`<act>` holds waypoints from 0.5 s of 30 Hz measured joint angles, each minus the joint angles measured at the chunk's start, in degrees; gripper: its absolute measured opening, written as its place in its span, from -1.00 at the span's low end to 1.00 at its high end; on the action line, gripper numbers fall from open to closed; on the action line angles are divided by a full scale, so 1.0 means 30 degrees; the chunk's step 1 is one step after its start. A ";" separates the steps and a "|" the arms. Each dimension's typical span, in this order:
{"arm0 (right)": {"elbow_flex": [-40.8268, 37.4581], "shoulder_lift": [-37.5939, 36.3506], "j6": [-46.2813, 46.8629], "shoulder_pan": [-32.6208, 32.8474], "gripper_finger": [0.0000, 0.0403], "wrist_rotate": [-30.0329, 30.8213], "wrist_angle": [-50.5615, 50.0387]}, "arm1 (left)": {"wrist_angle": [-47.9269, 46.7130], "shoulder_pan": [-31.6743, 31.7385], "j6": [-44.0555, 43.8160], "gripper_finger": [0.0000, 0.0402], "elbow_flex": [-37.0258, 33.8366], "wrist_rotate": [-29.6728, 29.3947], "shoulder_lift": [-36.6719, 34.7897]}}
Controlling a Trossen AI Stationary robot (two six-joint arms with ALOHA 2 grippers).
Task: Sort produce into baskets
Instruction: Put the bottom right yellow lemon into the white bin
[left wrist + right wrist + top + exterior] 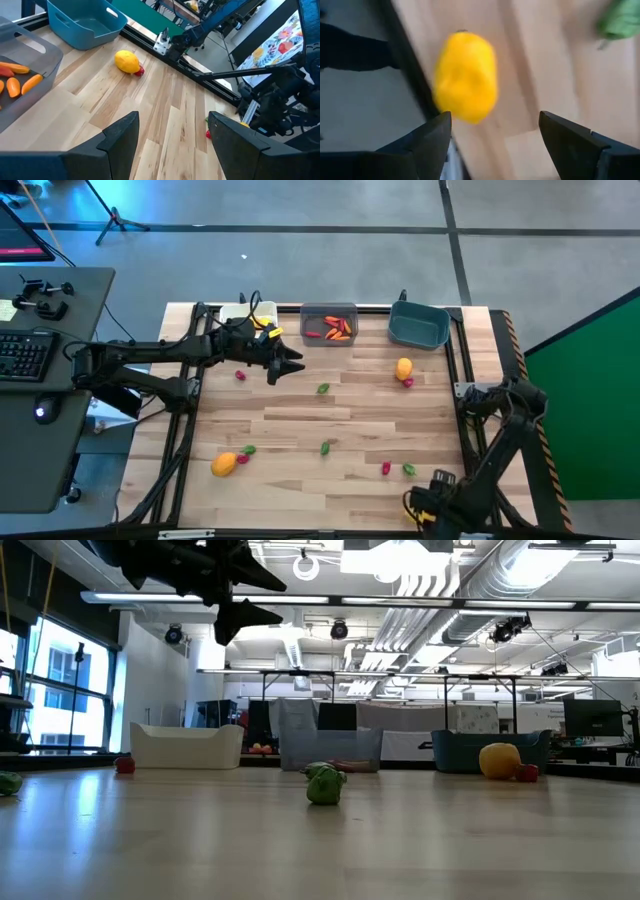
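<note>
The right tool (437, 498) sits at the near right edge of the pale wooden plank tabletop (330, 415), mostly hidden under its own arm from above; its wrist view shows the fingers spread and a blurred yellow round shape (465, 76) just ahead, with a green bit (621, 20) cut off at the frame's corner. The left tool (288, 367), spread and empty, hangs above the tabletop in front of the white plastic bin (247, 312), which its arm partly covers. The translucent grey plastic bin (329, 323) holds slim orange-red pieces (335, 328); the dark teal-blue plastic bin (418, 326) stands beside it. A yellow-orange round fruit (403, 368) lies near the teal bin, another (224, 465) near the front left. The grey floor (330, 240) surrounds the tabletop.
</note>
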 joint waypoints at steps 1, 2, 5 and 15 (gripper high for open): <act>0.0000 0.0000 0.0015 0.0172 0.45 0.0131 0.0412 | 0.0000 0.0000 -0.0102 0.11 0.0000 0.0000 0.0000; 0.0000 0.0000 -0.0005 0.0302 0.45 0.0319 0.0968 | 0.0000 0.0000 -0.0156 0.11 0.0000 0.0003 0.0000; 0.0000 0.0034 0.0069 0.0669 0.45 0.0881 0.1819 | 0.0000 0.0006 -0.0295 0.11 0.0000 0.0006 0.0000; 0.0000 0.1632 -0.0004 0.0685 0.45 0.1662 0.2172 | -0.0211 0.0007 -0.0451 0.11 0.0000 -0.0036 0.0000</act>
